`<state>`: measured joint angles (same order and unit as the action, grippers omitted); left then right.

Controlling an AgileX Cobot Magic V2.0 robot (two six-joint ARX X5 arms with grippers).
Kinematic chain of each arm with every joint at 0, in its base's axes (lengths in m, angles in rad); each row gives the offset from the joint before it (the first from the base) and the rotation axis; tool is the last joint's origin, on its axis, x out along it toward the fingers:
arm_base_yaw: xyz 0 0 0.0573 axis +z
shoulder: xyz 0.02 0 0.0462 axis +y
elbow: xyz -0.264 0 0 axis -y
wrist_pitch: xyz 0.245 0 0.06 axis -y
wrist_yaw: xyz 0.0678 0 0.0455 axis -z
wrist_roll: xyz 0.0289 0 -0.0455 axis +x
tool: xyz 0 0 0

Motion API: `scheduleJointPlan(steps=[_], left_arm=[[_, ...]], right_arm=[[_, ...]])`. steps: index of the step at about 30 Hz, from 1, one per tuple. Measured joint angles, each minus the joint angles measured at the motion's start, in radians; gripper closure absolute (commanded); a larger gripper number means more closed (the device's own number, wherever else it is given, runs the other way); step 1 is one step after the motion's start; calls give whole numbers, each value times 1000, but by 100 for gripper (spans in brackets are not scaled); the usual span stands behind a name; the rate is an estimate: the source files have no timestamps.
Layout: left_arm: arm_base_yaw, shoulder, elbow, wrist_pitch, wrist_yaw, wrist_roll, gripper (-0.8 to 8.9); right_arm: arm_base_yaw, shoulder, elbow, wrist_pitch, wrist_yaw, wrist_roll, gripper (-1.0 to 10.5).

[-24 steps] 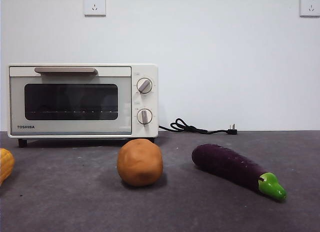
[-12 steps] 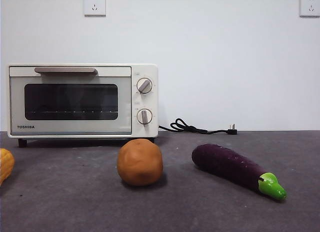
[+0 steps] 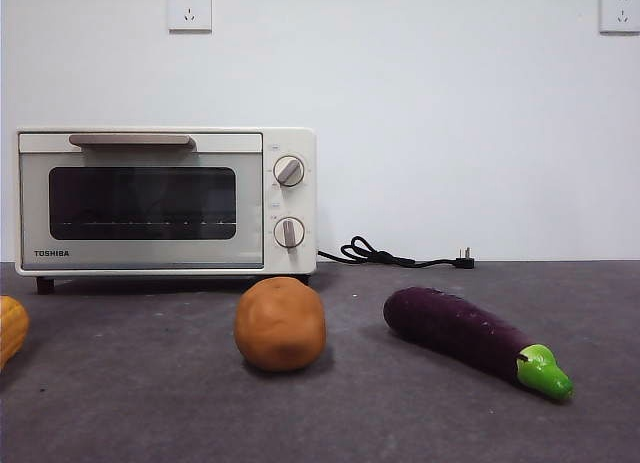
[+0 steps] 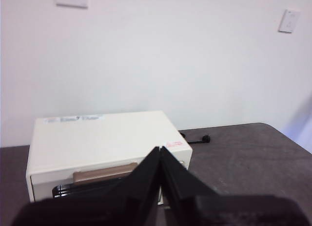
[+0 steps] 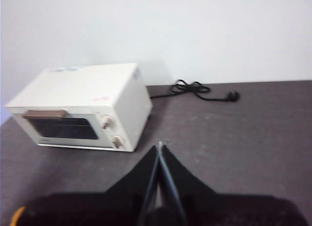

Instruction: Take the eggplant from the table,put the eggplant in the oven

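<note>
Overhead, left claw (image 4: 160, 150) pressed together, right claw (image 5: 160, 147) likewise, both empty, eggplant (image 3: 470, 338) untouched on table (image 3: 150, 403).

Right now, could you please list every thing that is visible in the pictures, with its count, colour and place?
oven: one, cream-white, at the back left of the table, door closed.
knobs: two, cream with grey bars, one above the other on the oven's right side.
eggplant: one, dark purple with a green stem cap, lying on the table at front right.
ball: one, orange-brown, on the table in front of the oven's right end.
yellow item: one, cut off by the front view's left edge.
power cord: one, black, unplugged, on the table right of the oven.
wall sockets: two, white, high on the wall.
table: one, dark grey.
left end effector: black, jaws shut, raised above the table.
right end effector: black, jaws shut, raised above the table.
</note>
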<state>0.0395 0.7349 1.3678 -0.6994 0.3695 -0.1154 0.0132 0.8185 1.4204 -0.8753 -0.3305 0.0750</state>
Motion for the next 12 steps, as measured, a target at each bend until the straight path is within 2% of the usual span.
scheduleJointPlan(steps=[7, 12], left_arm=[[-3, 34, 127, -81, 1, 27, 819], [-3, 36, 146, -104, 2, 33, 819]], right_arm=[[19, 100, 188, -61, -138, -8, 955], [76, 137, 251, -128, -148, -16, 955]])
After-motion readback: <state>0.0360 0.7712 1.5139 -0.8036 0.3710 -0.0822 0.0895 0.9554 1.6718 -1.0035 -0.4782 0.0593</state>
